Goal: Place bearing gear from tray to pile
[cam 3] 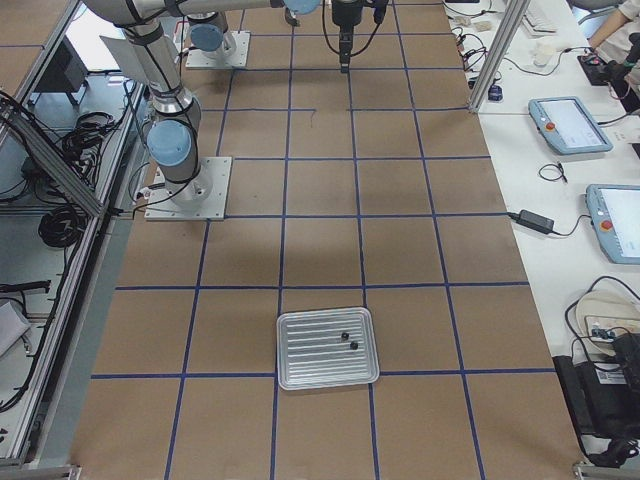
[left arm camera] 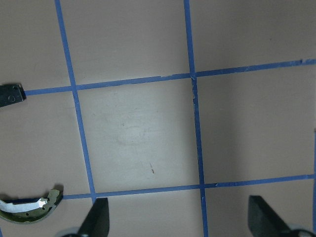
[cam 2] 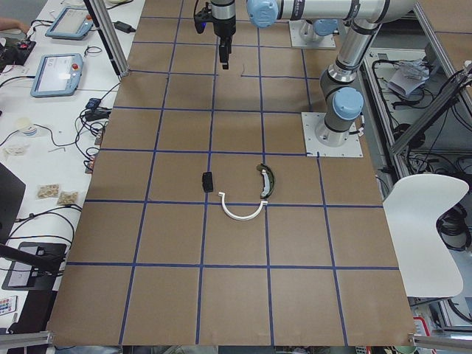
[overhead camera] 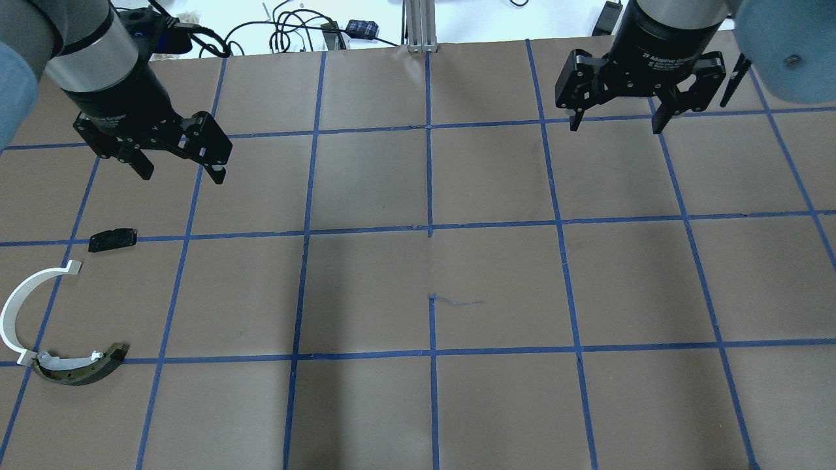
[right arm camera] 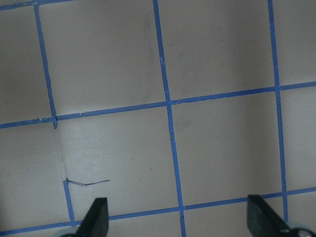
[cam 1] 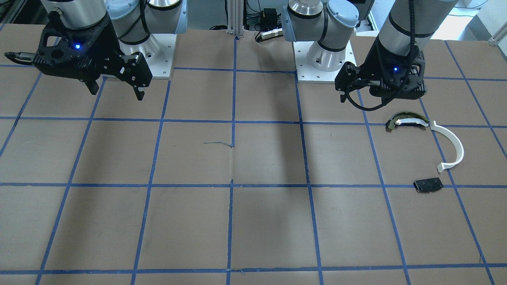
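My left hand [overhead camera: 183, 175] and right hand [overhead camera: 615, 125] both hang spread above the worktop [overhead camera: 366, 287], the left nearer the pile [cam 1: 460, 149].

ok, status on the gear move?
Left gripper and right gripper open, empty, above the table. Two small black parts in the tray, untouched. Pile on the robot's left. Nothing seen in the way.

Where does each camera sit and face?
Front: across table, facing robot; both arms, pile.
Overhead: behind robot, looking down; left gripper, right gripper.
Exterior left: table's left end; arms, pile.
Exterior right: right end; arms, tray.
Left wrist: straight down; left fingers, pile's edge.
Right wrist: straight down; right fingers, bare taped tabletop.
Front, overhead share the pile.
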Motion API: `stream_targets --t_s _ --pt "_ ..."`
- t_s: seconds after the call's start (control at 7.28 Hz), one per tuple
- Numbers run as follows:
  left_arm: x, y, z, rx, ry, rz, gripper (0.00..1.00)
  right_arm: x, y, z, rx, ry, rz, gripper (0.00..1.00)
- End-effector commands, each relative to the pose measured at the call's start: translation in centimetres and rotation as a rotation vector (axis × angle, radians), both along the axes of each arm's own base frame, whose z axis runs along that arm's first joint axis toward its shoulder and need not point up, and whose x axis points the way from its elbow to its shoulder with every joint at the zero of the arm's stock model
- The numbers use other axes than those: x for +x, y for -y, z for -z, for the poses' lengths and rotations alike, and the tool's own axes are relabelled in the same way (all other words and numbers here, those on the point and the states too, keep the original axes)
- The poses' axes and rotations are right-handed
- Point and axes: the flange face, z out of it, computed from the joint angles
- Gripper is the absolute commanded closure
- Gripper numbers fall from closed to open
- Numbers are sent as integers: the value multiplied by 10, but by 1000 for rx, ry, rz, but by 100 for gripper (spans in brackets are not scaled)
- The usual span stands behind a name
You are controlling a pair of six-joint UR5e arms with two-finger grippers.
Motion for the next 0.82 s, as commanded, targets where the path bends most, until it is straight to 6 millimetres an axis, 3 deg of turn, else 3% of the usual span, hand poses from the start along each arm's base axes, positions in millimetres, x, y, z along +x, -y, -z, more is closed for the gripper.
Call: stream_targets --t_s 0.0,0.27,0.41,0.55,0.69 --pt "0 0 1 2 1 1 0 -3 2 1 5 -9 4 0" --pt "0 0 2 3 1 1 0 -13 3 5 19 -8 -48 0" --pt "0 0 2 3 1 1 0 -36 7 3 24 -16 -118 0" --pt "0 0 1 2 -1 1 0 -81 8 0 51 -38 -168 0" --pt "0 0 1 2 -1 1 0 -146 7 -7 63 -89 -149 2"
